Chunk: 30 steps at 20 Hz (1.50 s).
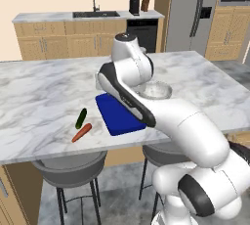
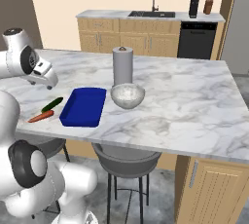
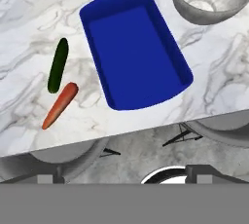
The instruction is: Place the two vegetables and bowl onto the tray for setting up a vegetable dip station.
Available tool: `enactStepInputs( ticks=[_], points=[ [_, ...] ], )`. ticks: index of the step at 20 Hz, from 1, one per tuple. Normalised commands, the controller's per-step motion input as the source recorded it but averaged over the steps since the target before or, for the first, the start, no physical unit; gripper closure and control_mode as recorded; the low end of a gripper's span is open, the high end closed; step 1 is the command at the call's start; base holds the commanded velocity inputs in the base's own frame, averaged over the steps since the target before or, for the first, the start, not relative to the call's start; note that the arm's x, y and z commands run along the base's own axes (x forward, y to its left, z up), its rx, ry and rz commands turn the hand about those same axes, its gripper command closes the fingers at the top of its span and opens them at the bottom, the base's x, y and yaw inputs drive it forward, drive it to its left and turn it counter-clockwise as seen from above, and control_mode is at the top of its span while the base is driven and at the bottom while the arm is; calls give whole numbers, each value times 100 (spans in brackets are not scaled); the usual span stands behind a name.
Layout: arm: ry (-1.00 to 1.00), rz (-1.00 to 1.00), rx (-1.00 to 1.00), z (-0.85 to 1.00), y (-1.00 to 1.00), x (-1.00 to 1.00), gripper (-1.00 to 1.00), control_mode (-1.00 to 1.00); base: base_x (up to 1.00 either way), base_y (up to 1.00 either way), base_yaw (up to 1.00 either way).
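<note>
Nothing is on the tray (image 3: pixel 136 47) yet: the cucumber (image 3: pixel 58 65) and carrot (image 3: pixel 60 105) lie on the counter (image 1: pixel 39 97) just left of it, near the front edge, their near ends close together and perhaps touching; the bowl (image 2: pixel 127 95) sits on the counter just right of the tray, with a paper towel roll (image 2: pixel 122 65) behind it. Main risk, in my judgement: both vegetables are slim and round, so an off-centre pinch could roll one toward the near edge, or catch the neighbour. The bowl is about as wide as the tray, so a rim grip may slip or tip it, and it would crowd the vegetables. The claw hangs high above the tray, touching and holding nothing; it is released, since its tips are spread wide apart.
</note>
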Motion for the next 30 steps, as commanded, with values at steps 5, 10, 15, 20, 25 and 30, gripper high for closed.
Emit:
enactStepInputs(
  ticks=[5,10,15,20,25,30],
  points=[
    [10,-13,7,-17,47,80,-100,-100,0,0,0],
    [8,-10,6,-39,27,69,-100,-100,0,0,0],
    [3,-8,0,-40,34,68,-100,-100,0,0,0],
    [0,-6,0,-38,31,46,-100,-100,0,0,0],
    [2,-3,1,-37,16,44,-100,-100,0,0,0],
    [0,0,0,-50,6,31,-100,-100,0,0,0]
  ],
)
